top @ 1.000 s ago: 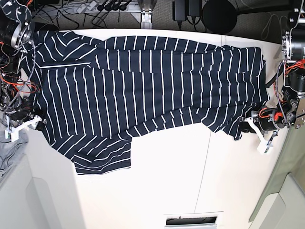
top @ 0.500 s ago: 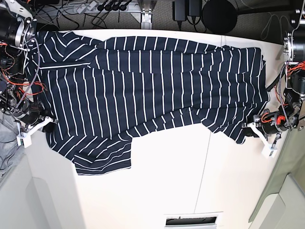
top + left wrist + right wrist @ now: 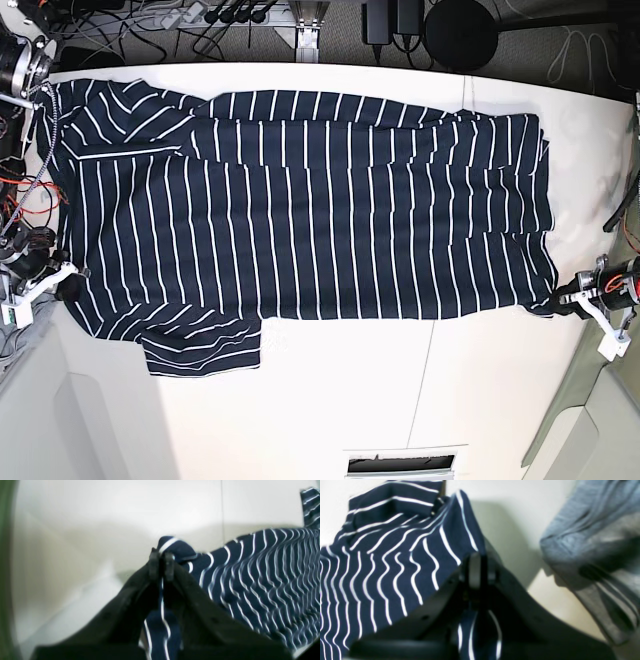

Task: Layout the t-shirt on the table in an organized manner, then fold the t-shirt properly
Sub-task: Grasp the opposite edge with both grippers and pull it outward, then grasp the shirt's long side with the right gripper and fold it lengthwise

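Stretching the shirt [image 3: 320, 200] flat across the table [image 3: 400, 400], left gripper [image 3: 161, 559] and right gripper [image 3: 477, 566] each clamped on a hem corner: keep tension even, lower both corners together.

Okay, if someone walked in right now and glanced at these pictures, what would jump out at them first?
The striped t-shirt stretched nearly the whole width of the white table. Each end is pinched in a shut hand: the left hand at the base view's right edge, the right hand at its left. A grey cloth lies beside the right hand.
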Tool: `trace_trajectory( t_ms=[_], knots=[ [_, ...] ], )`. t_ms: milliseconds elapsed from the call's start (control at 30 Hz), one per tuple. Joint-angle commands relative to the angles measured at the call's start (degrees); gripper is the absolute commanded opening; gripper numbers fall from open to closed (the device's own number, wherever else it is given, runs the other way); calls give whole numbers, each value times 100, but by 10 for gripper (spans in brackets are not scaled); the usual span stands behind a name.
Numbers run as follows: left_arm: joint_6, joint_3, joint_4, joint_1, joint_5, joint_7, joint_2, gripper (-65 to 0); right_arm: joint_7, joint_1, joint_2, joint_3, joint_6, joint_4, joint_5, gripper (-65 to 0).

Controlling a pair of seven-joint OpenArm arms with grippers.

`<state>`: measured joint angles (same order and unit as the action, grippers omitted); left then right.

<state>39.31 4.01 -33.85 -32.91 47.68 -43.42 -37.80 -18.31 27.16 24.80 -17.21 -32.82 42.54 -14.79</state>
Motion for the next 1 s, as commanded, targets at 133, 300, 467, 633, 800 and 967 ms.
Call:
trace_trajectory(
  t_ms=[133, 300, 467, 633, 800, 967],
  knots=[
    [69, -28, -326, 212, 1067, -588, -474, -650, -98, -72, 380, -20, -46, 221, -376, -650],
    [69, -28, -898, 763, 1307, -903, -780, -650, -103, -634, 671, -44, -46, 592, -629, -650],
    [69, -28, -1700, 1482, 1906, -1486, -774, -650, -103, -1189, 787, -46, -44, 931, -710, -650],
    [69, -28, -2000, 1976, 1917, -1467, -710, -650, -98, -1633, 732, -44, -37, 997, -780, -650],
    [69, -28, -2000, 2138, 1897, -1355, -570, -650, -87, -1762, 645, -46, 7, 999, -951, -353],
    [69, -28, -2000, 2140, 1845, -1355, -457, -650, 120, -1537, 640, -302, 4, 1156, -1309, -233]
  ],
)
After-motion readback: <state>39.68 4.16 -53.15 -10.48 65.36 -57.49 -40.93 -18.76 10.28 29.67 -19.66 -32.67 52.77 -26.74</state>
